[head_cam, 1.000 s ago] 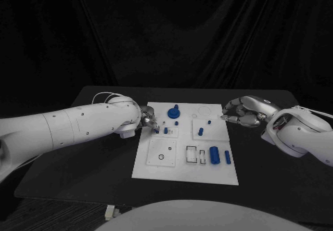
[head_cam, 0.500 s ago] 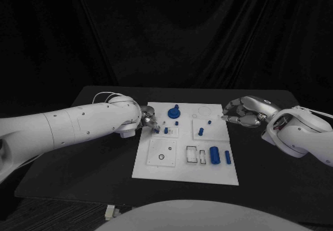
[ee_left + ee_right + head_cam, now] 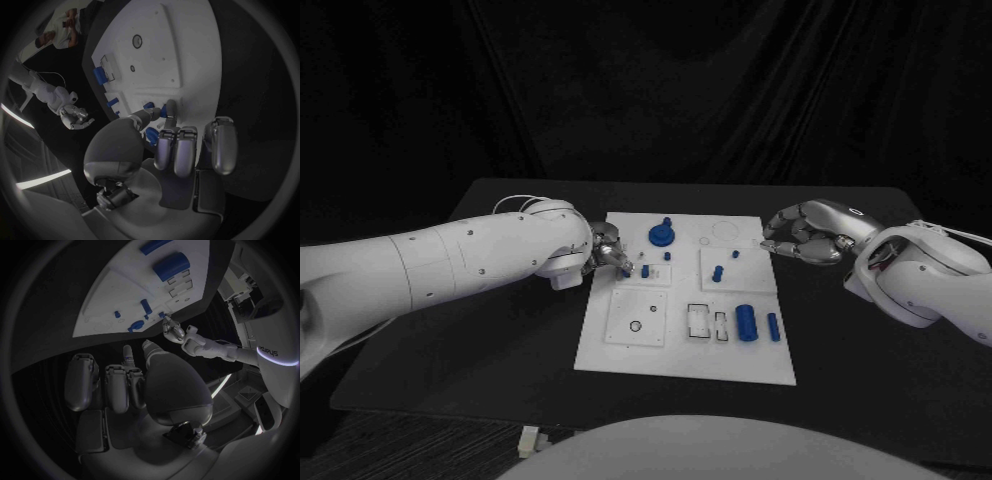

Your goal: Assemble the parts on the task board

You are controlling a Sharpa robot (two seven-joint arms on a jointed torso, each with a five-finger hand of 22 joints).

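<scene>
The white task board (image 3: pixel 678 350) lies mid-table. My left hand (image 3: pixel 607 249) is at its left edge, thumb and a finger pinching a small blue peg (image 3: pixel 643 270) (image 3: pixel 166 111) that stands in the board (image 3: pixel 187 60). My right hand (image 3: pixel 805 235) hovers at the board's right edge, fingers curled in with nothing in them (image 3: pixel 125 385). A blue round knob (image 3: pixel 661 234) stands at the board's far end. Small blue pegs (image 3: pixel 717 272) stand in the middle. A thick blue cylinder (image 3: pixel 746 325) (image 3: pixel 170 265) and a slim blue bar (image 3: pixel 772 325) lie at the near right.
A ring-shaped recess (image 3: pixel 635 325) and two rectangular slots (image 3: pixel 707 322) sit in the board's near half. The black table (image 3: pixel 473 350) runs out to either side of the board. My left forearm (image 3: pixel 444 265) crosses the table's left part.
</scene>
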